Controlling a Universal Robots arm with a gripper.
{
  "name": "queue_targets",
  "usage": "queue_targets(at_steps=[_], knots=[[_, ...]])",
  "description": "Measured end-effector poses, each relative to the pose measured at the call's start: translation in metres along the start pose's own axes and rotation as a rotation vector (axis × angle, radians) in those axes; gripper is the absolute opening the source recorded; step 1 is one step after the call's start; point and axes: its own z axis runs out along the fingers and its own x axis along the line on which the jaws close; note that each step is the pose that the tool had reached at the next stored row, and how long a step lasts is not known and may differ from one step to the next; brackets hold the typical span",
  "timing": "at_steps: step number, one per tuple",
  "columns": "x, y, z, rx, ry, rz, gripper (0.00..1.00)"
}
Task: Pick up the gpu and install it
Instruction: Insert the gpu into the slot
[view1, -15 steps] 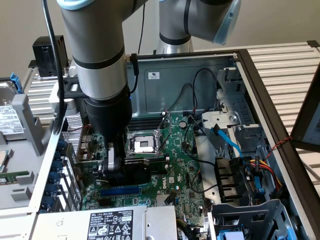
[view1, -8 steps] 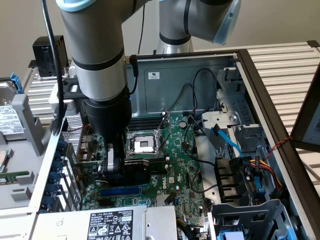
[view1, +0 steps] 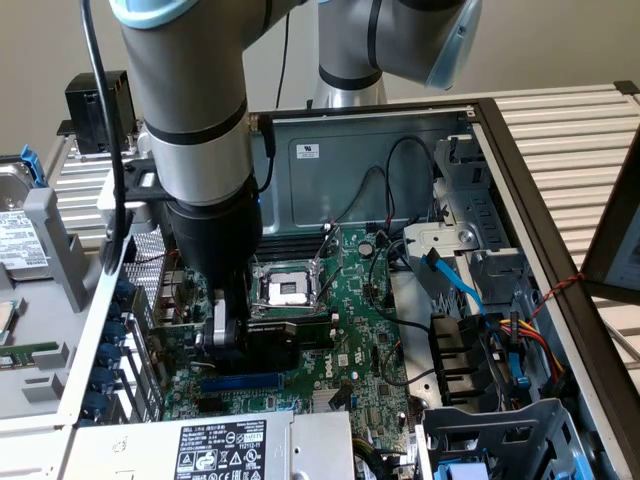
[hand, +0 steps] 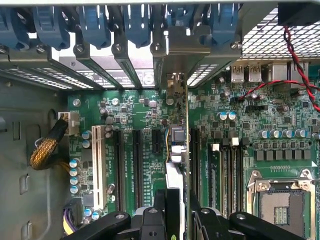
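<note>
Clamping the gpu (view1: 290, 345) (hand: 176, 137), a small green card with a black fan shroud and silver metal bracket, the black gripper (view1: 222, 335) (hand: 177, 200) hangs low over the large green motherboard (view1: 350, 320) (hand: 280, 120). Its fingers (hand: 160, 212) press both faces of the card, which is seen edge-on in the wrist view with its bracket up against the rear slot openings. In the exterior view the card sits at about seven o'clock from the square silver processor socket (view1: 290, 290) (hand: 282, 205).

The open dark metal computer case (view1: 400, 150) lies on a pale slatted table (view1: 570, 130), with a plain beige wall (view1: 560, 40) behind. A black printed label (view1: 225, 450) on the grey power supply lies at six o'clock from the gripper, and a white sticker (view1: 318, 150) is on the case wall at one o'clock. The print on both is too small to read.
</note>
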Motion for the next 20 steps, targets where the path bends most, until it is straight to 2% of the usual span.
queue_targets(at_steps=[8, 14, 20], knots=[[0.0000, 0.0001, 0.0011, -0.0007, 0.0003, 0.003, 0.27], [-0.0007, 0.0002, 0.0020, -0.0002, 0.0055, 0.003, 0.27], [-0.0022, 0.0005, 0.0029, -0.0002, 0.0075, 0.002, 0.27]])
